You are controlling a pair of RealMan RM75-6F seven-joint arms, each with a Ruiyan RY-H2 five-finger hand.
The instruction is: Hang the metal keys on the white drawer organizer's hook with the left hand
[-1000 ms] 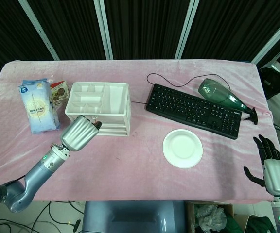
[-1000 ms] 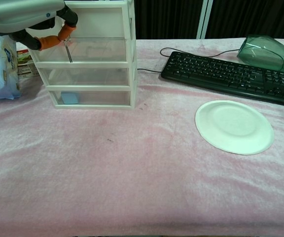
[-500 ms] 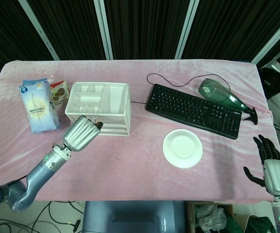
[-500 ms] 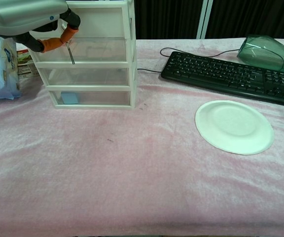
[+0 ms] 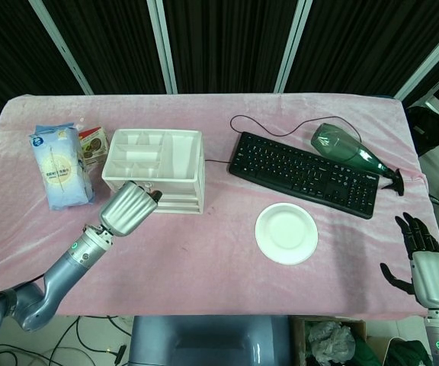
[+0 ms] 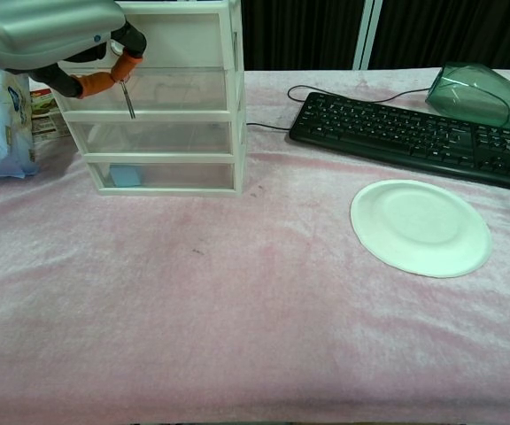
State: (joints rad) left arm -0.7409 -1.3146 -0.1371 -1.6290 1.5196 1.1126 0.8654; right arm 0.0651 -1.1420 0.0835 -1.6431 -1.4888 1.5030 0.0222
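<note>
Keys pinched in left robot hand, against drawer organizer front.

The left hand pinches the metal keys against the top drawer front of the white drawer organizer (keys hanging down). Right of the organizer lie a keyboard and a white plate.

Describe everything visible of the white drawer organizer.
The white drawer organizer is a plastic-looking unit with three clear-fronted drawers and a divided tray on top. It stands upright on the pink cloth, left of the keyboard. Something blue shows in the bottom drawer. The left robot hand holds metal keys at its top drawer front.
</note>
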